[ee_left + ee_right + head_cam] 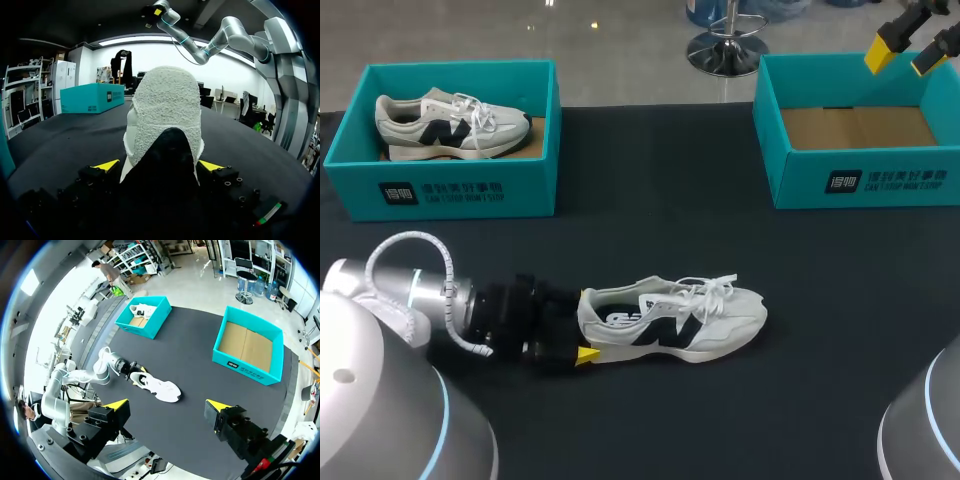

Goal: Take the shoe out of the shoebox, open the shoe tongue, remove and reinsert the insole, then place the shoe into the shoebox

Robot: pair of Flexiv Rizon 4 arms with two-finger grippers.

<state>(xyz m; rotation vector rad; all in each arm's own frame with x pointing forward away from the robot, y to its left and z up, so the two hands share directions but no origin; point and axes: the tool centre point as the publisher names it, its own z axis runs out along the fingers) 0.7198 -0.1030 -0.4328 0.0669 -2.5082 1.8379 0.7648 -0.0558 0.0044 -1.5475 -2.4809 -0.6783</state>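
Black worktop [650, 170]: shoe [680, 320] lies outside the empty shoebox [860, 185]. Left tool [159, 165] is open around its heel; right tool [168, 404] raised, spread wide, holding nothing. Tongue, insole and reboxing apparently remain.

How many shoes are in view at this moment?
2. The first white-and-black sneaker lies inside the left teal cardboard shoebox; the second white-and-black sneaker lies on the black table, heel between the open fingers of the left hand. None seems hidden.
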